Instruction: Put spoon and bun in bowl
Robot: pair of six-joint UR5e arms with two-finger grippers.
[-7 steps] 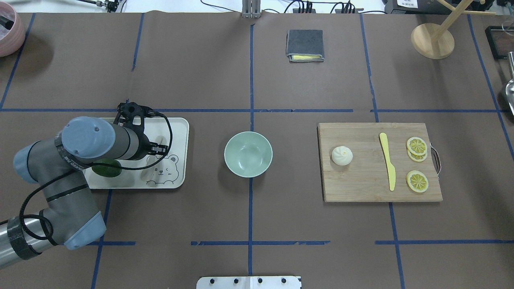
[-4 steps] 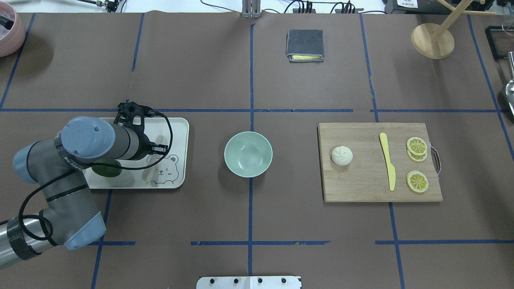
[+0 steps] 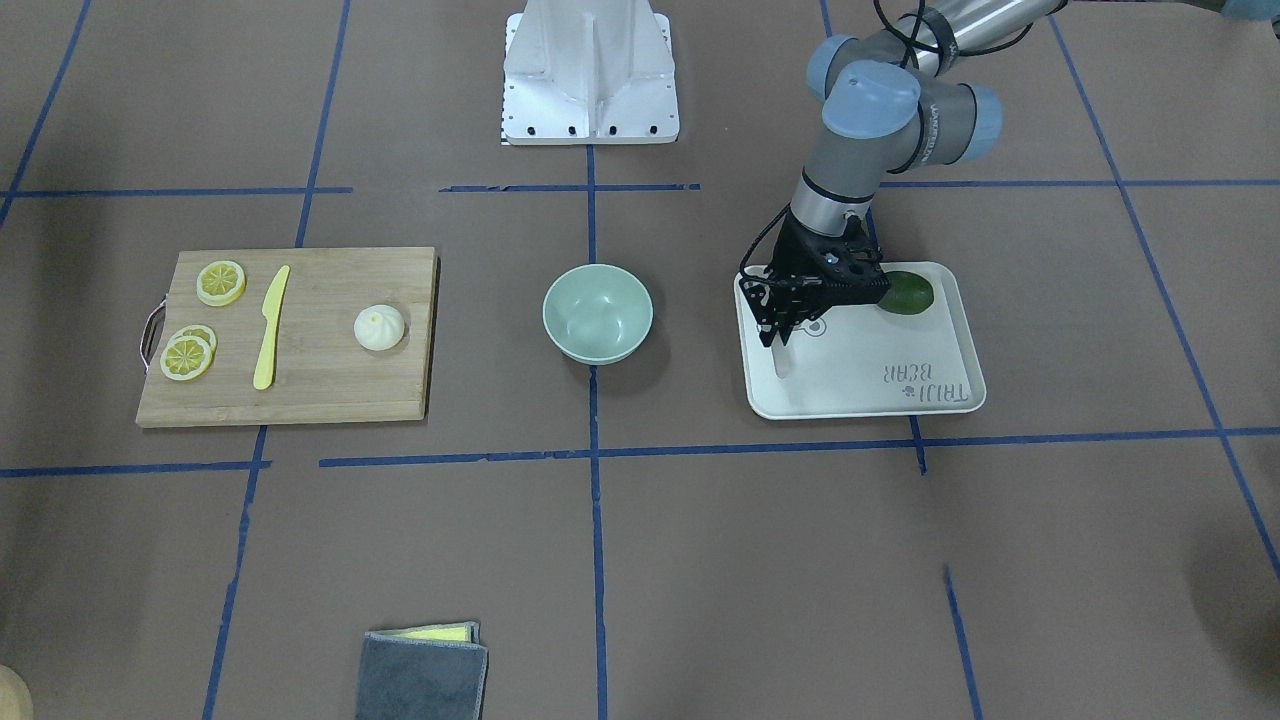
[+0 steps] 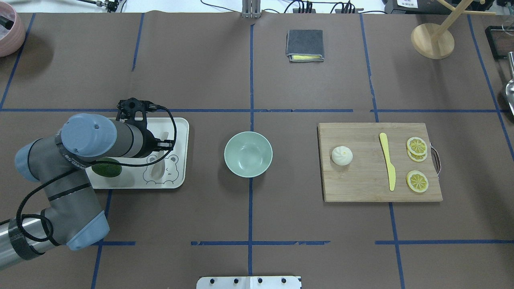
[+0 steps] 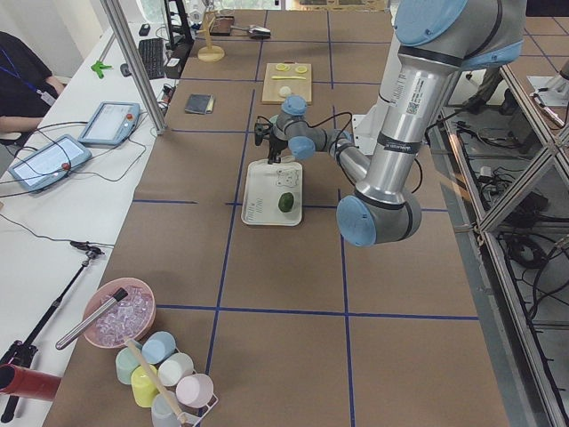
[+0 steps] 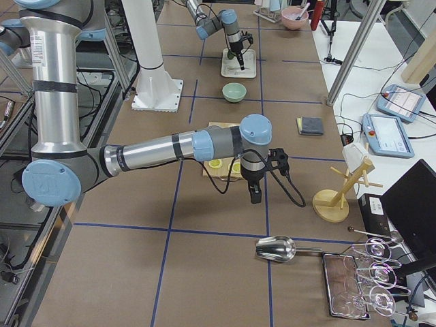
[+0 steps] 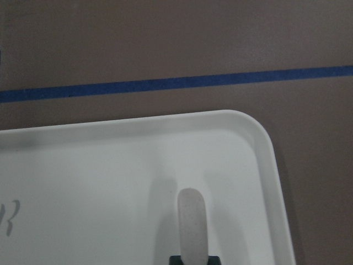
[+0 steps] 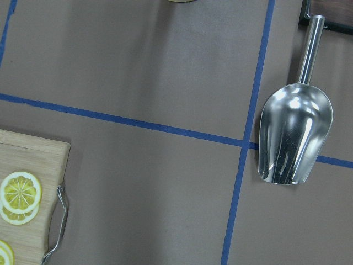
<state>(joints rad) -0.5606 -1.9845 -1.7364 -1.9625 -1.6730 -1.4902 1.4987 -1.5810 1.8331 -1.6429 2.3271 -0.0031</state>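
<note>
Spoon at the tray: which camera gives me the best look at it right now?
Overhead exterior: the spoon shows scoop and most of its handle against the tray, only the left end effector crossing it. Left wrist shows just the handle tip; front-facing a faint pale sliver; side views too small; right wrist nothing.

At the tray [image 4: 178, 127], the left arm [image 4: 100, 140] covers part of it from overhead. The wrist camera crops the spoon [image 7: 191, 221] at the bottom edge, just where a dark sliver of finger crosses the handle, so the grip itself cannot be judged. The same arm hides part of the avocado [image 4: 105, 168]. Across the table, the right gripper [image 6: 255, 197] shows only from the side camera — too small to tell how its jaws stand. A steel scoop [image 4: 510, 91] and a pink bowl [image 4: 7, 34] are cut by the overhead view's edges, and the cutting board [image 8: 27, 182] runs off the right wrist view.
</note>
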